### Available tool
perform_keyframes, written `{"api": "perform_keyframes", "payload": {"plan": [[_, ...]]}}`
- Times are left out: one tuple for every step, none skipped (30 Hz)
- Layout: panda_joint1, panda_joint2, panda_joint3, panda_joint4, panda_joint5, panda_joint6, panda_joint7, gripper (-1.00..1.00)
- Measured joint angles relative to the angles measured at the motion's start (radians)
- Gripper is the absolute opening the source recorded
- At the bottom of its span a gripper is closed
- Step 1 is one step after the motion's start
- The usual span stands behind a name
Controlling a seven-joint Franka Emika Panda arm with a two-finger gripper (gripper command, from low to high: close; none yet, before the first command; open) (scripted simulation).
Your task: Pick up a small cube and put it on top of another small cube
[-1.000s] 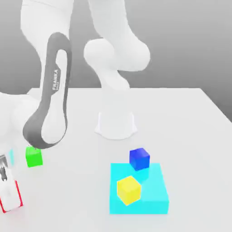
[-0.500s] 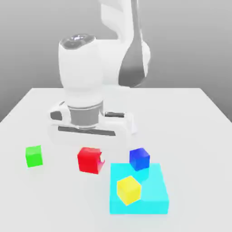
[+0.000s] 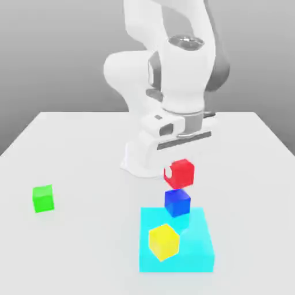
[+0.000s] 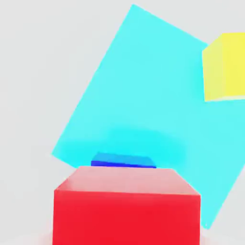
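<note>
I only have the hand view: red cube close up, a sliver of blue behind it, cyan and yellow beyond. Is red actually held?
Observer: Yes. In the exterior view the gripper is shut on the red cube, which hangs clear of the table.
Operator: Where is it relative to the blue one?
Observer: Just above the blue cube and roughly in line with it; I cannot tell whether the two touch.
Operator: Anything else around that I can't see?
Observer: A green cube sits alone on the table, far toward the exterior view's left, well away from the cyan block carrying the yellow cube.
</note>
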Motion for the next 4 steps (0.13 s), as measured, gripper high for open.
{"api": "perform_keyframes", "payload": {"plan": [[-0.001, 0.030, 0.001, -0.004, -0.001, 0.035, 0.001, 1.00], [-0.001, 0.030, 0.001, -0.004, -0.001, 0.035, 0.001, 1.00], [-0.001, 0.030, 0.001, -0.004, -0.001, 0.035, 0.001, 1.00], [-0.001, 0.030, 0.001, -0.004, -0.001, 0.035, 0.001, 1.00]]}}
